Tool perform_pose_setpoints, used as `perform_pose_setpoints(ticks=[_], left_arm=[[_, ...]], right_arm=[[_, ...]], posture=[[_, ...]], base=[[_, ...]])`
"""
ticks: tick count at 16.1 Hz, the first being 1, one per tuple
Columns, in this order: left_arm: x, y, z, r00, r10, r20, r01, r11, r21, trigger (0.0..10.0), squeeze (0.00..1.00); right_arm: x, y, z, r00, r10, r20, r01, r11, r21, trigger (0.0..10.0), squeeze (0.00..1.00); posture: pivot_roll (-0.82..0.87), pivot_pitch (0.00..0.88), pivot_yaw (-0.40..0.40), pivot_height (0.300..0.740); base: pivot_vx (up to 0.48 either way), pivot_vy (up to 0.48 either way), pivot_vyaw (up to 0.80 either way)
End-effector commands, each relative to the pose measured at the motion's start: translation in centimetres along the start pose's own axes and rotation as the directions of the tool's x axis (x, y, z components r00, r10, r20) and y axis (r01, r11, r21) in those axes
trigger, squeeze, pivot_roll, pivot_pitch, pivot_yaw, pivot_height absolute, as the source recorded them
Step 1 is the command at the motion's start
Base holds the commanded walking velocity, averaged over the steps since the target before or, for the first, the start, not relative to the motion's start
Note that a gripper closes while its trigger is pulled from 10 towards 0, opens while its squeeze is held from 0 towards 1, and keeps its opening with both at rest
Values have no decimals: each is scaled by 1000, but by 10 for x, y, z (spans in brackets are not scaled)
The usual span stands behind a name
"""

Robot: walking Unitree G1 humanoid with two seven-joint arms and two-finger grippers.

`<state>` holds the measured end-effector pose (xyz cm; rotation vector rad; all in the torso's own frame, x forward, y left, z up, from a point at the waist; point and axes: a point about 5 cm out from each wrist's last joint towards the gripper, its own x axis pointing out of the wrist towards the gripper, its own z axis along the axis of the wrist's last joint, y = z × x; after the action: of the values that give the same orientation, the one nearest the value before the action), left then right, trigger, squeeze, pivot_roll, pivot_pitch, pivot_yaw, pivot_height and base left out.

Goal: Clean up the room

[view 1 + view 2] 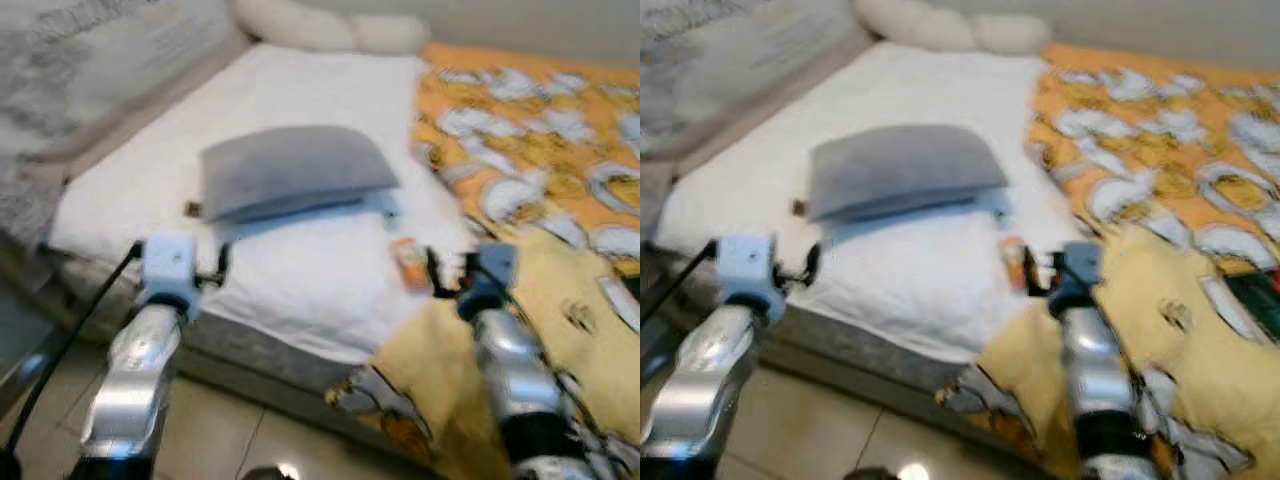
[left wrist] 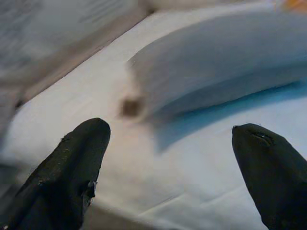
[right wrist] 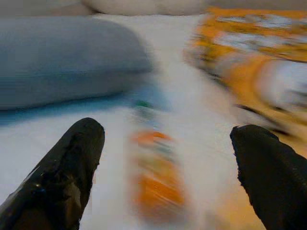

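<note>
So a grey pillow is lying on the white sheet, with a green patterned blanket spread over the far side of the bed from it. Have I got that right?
Almost. The grey pillow does lie on the white sheet, but the patterned blanket beside it is orange and yellow, not green. The left eye view shows this plainly.

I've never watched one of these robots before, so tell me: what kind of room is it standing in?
Most likely a bedroom. A bed with a white sheet lies before it, a grey pillow rests on top, and an orange patterned blanket covers the bed's right side.
</note>
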<state>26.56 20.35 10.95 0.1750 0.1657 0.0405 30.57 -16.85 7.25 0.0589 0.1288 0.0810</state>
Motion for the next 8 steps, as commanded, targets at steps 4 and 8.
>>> perform_pose_setpoints(ticks=[4,8], left_arm=[[6,0,7,999,-25,25,24,999,45,10000,0],[3,1,10,999,-39,37,37,997,71,10000,0]], right_arm=[[4,-4,9,1000,-29,-10,30,999,17,10000,1000],[12,-8,4,992,-44,-120,38,998,-53,10000,1000]], posture=[[68,0,13,740],[93,0,-9,740]], base=[[305,0,198],[225,0,0]])
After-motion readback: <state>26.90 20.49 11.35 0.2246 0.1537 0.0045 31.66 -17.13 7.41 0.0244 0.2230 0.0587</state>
